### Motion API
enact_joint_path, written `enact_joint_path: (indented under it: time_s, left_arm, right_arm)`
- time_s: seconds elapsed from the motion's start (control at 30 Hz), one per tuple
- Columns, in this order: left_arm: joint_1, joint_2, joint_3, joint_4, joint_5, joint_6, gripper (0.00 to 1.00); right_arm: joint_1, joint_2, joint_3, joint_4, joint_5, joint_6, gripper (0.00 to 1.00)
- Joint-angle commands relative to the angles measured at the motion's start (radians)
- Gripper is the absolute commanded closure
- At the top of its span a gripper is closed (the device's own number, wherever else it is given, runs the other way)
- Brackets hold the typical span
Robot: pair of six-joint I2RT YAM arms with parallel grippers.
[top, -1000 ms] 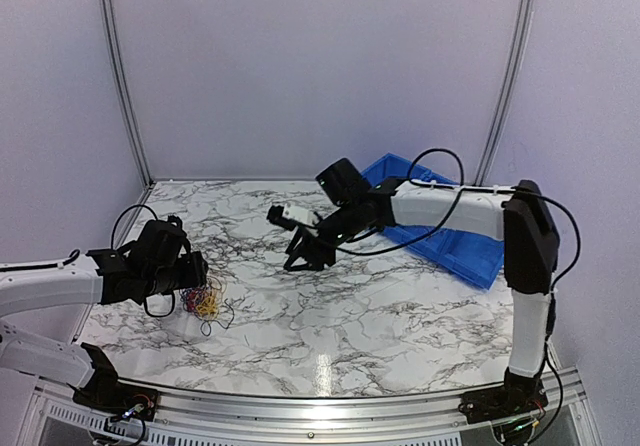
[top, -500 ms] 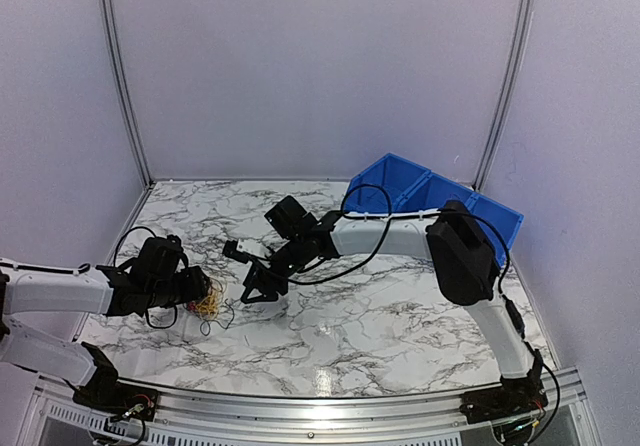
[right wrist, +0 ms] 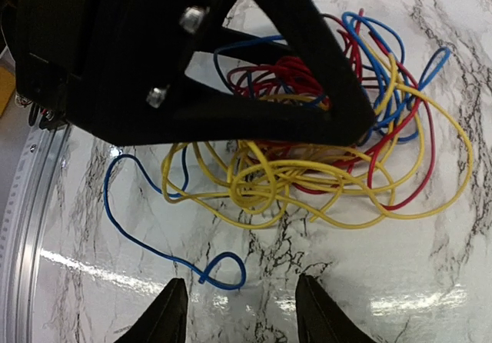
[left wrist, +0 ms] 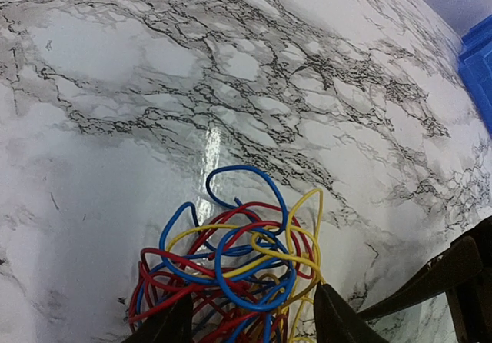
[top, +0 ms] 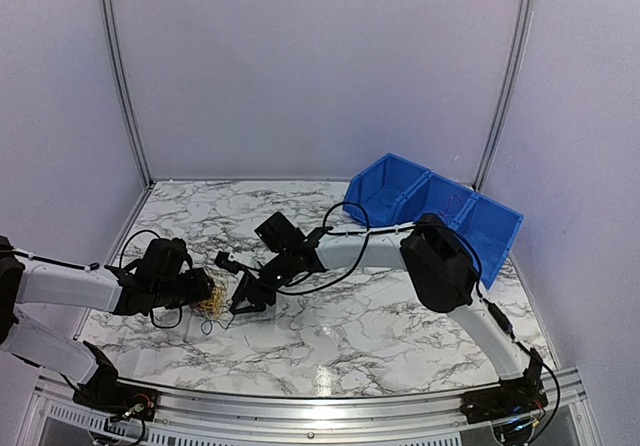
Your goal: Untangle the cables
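The untangling has hardly begun. The cables lie in a single knot on the desk, well apart from the blue bins, out toward the left arm's side. In both wrist views the blue, red and yellow strands loop through one another, and no colour lies by itself. The only loose part is one blue end, which trails out of the knot in a small curl across the bare desk.

Both arms have closed in on the knot. The right claw hangs between the bins and the cables, just beside the heap. Its fingers are spread wide with nothing between them, and in its own view they frame bare marble close to the blue curl. The left claw is on the side of the knot away from the bins, low over it. Its fingers stand wide on either side of the heap's edge, with strands between them — I judge they are not clamped on anything.

What is left is nearly everything: pinning the heap, drawing out each colour and laying the three apart.
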State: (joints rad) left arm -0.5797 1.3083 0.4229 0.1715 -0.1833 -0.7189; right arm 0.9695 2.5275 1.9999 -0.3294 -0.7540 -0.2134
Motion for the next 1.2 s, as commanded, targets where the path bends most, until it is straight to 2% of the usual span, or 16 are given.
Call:
enact_joint_path:
  time_s: [0.0,0.1,0.13,0.3,0.47,0.6,0.73,0.83,0.9,1.03,1.17]
  left_arm:
    - [0.006,0.009,-0.013,0.020,0.015,-0.005,0.45]
    - [0.006,0.009,-0.016,0.020,0.012,-0.005,0.45]
    - [0.006,0.008,-0.017,0.020,0.012,-0.004,0.45]
    - [0.007,-0.009,-0.022,0.011,0.006,0.000,0.45]
    - [0.007,-0.060,-0.010,-0.038,-0.020,0.019,0.45]
    - [0.007,-0.181,-0.001,-0.063,-0.001,0.080,0.43]
    - [-0.011,-0.342,-0.012,-0.075,0.002,0.182,0.42]
    - [-0.063,-0.459,-0.038,-0.018,0.027,0.240,0.42]
    - [-0.136,-0.516,-0.040,0.003,0.018,0.303,0.42]
    - [-0.263,-0.560,-0.036,0.022,0.032,0.388,0.41]
    - [-0.348,-0.505,-0.005,0.032,0.027,0.499,0.36]
  right_arm:
    - [0.023,0.025,0.065,0.066,-0.037,0.046,0.51]
    - [0.027,0.050,0.089,0.081,-0.036,0.068,0.51]
    - [0.027,0.058,0.102,0.081,-0.033,0.074,0.54]
    - [0.027,0.064,0.114,0.075,-0.009,0.085,0.85]
    - [0.027,-0.052,0.025,0.060,0.054,0.044,1.00]
    - [0.022,-0.181,-0.080,0.045,0.058,0.026,1.00]
    - [0.010,-0.301,-0.111,-0.036,0.051,-0.002,1.00]
    - [-0.009,-0.379,-0.148,-0.053,0.058,0.005,1.00]
    - [-0.028,-0.410,-0.155,-0.053,0.060,0.024,1.00]
    - [-0.063,-0.429,-0.141,-0.058,0.054,0.054,1.00]
    - [-0.079,-0.426,-0.121,-0.063,0.054,0.053,1.00]
